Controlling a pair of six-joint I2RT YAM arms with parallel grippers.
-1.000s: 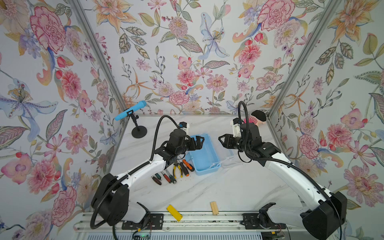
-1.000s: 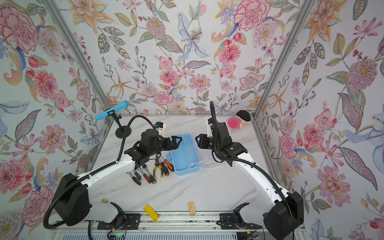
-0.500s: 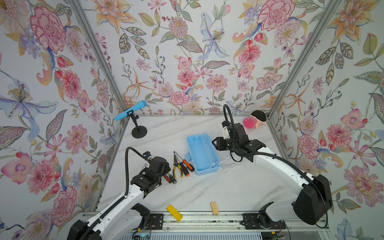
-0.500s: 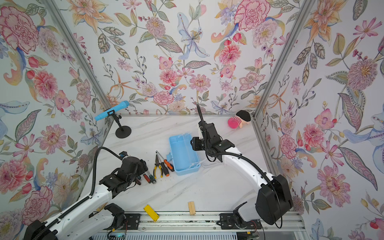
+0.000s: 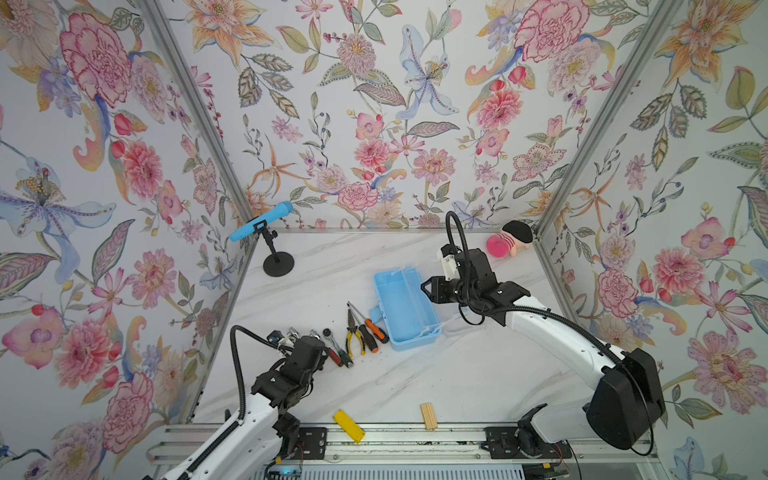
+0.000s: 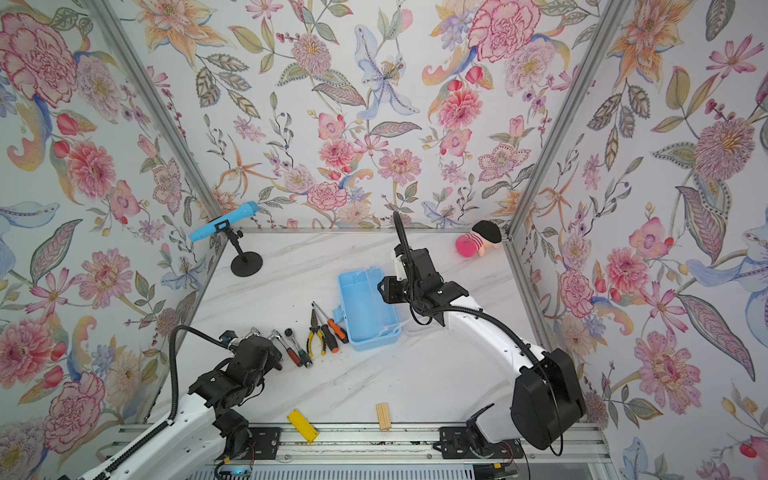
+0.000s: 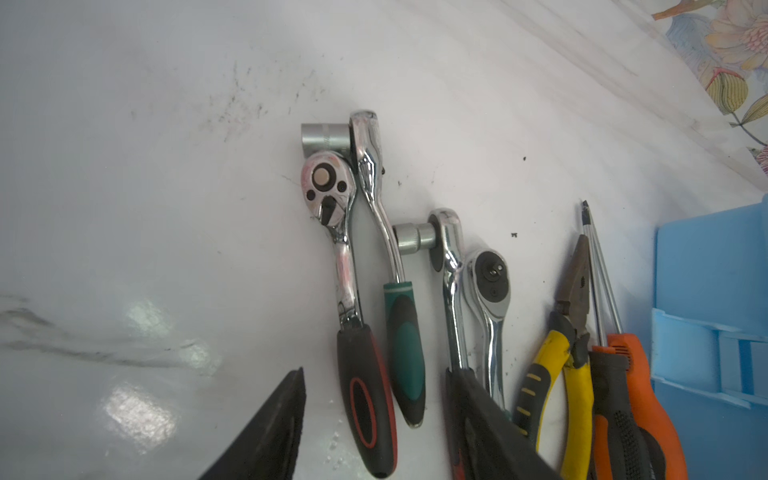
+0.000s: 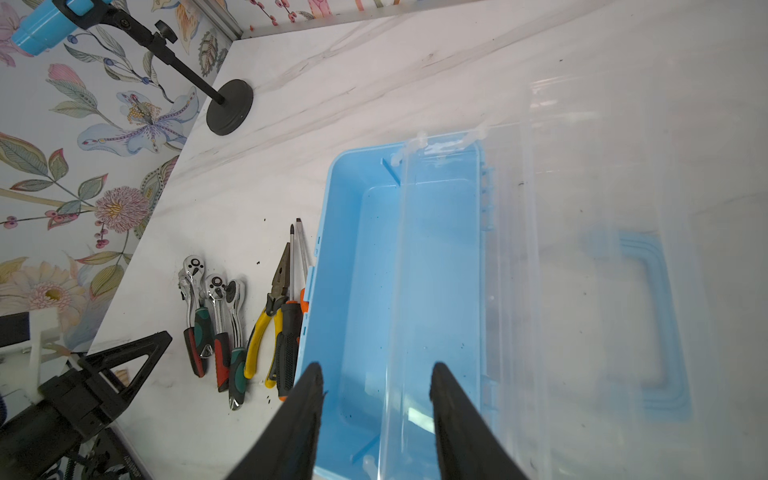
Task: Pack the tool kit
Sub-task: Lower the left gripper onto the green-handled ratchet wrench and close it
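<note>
Light-blue tool box point(image 5: 405, 307) mid-table, empty; clear lid point(image 8: 519, 291) swung open. Right gripper point(image 8: 377, 365) jaws apart, straddling lid edge; contact unclear. Lid looks thin and flexible.

Ratchets point(image 8: 216, 286), pliers point(image 7: 575, 328), screwdrivers point(image 7: 615, 386) in row just beside box. Left gripper point(image 7: 376, 372) jaws apart around red-black ratchet point(image 7: 363, 395) and green ratchet point(image 7: 405, 353) handles.

Steel likely heavy, chrome slick: take by rubber handle. Handles touching, neighbours crowd grasp.

Yellow block point(image 5: 349, 426), wooden block point(image 5: 429, 417) well apart, near front rail.
</note>
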